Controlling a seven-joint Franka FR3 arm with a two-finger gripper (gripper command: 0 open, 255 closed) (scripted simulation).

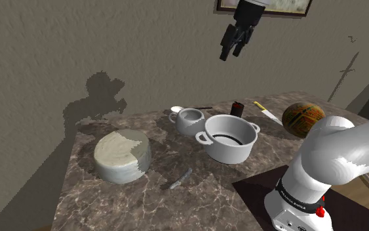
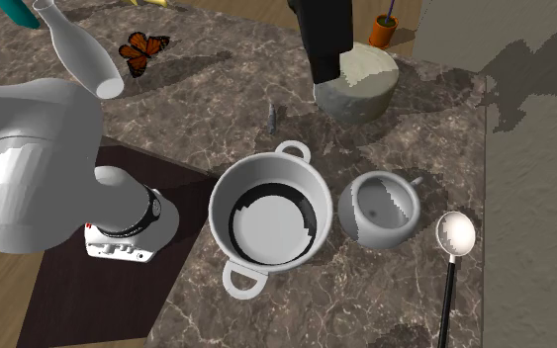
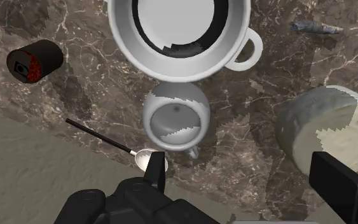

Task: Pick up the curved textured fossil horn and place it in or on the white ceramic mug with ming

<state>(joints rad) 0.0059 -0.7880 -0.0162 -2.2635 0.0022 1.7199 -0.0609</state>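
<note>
Shoulder view: the tool [image 1: 231, 51] hangs right of upper centre, high over the marbled surface [image 1: 111, 197]. The grey horn [image 1: 181, 178] lies at lower centre and the white mug [image 1: 189, 121] stands mid-frame.

Second exterior view: the horn [image 2: 270, 119] is at upper centre, the mug [image 2: 380, 210] right of centre.

Wrist view: the tool [image 3: 238, 167] is spread wide and empty. The horn [image 3: 316, 27] lies beside the pot [image 3: 177, 32], well apart from the mug [image 3: 175, 121].

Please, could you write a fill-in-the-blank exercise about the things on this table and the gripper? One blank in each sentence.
1. The white mug stands between the pot and the ____.
2. The pot has ____ handles.
3. The grey horn lies on the ____, not in the mug.
4. The gripper hangs high with its fingers apart and holds ____.

Missing words: spoon; two; table; nothing.
</note>
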